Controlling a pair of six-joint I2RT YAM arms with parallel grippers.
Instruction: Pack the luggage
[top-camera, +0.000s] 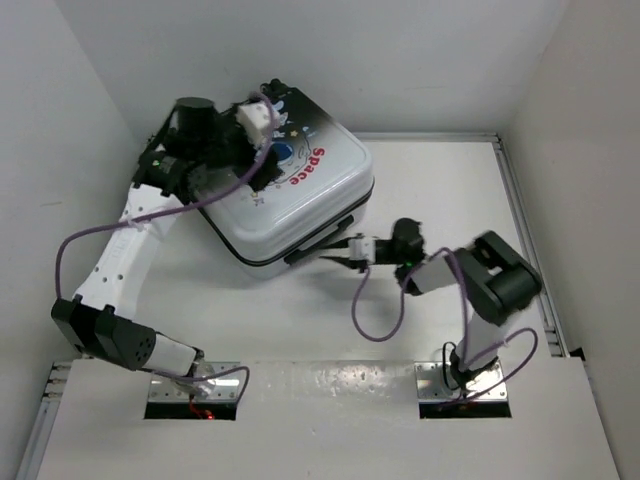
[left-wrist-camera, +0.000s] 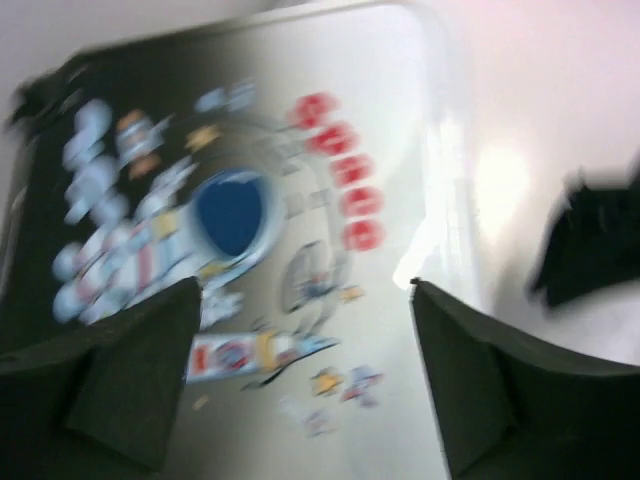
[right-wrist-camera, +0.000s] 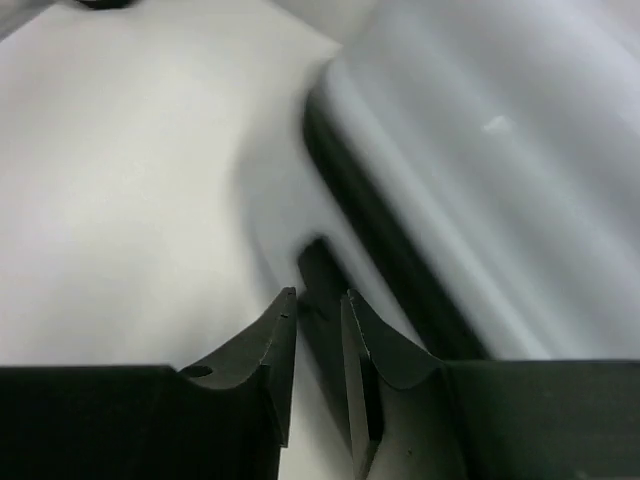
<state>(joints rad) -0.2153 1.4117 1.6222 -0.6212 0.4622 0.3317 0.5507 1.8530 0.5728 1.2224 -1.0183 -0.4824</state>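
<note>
**Right gripper (right-wrist-camera: 318, 300) at luggage (top-camera: 300, 215) seam: lid down, closing prob. unfinished**

Right gripper fills the bottom of its wrist view. Its fingers (right-wrist-camera: 272, 350) are parted by only a sliver, with the tips low over the table (right-wrist-camera: 130, 180) and just beside the luggage's pale shell. Just beyond the tips sits the end of the luggage's long dark side handle, next to the black seam (right-wrist-camera: 375, 235) running along the shell's side. Can't tell whether the tips touch it. Nothing looks clamped btw them.

Left gripper (left-wrist-camera: 305, 290) is at upper left of the top view, over the luggage's printed top. Its jaws are spread wide w/ nothing in them. The wrist view is smeared but shows the astronaut print (left-wrist-camera: 230, 215) and red letters (left-wrist-camera: 345, 170) under the gap. Can't tell if it touches the shell.

Luggage lies flat on the table, upper left of centre in the top view, printed side up and both halves together. No loose items show on the table around it.

Judged from that, loading and dropping the lid look done. What's left is prob. securing the closure along the seam, where the right gripper is. How far any zip has run isn't visible, so the remaining share can't be pinned down.
</note>
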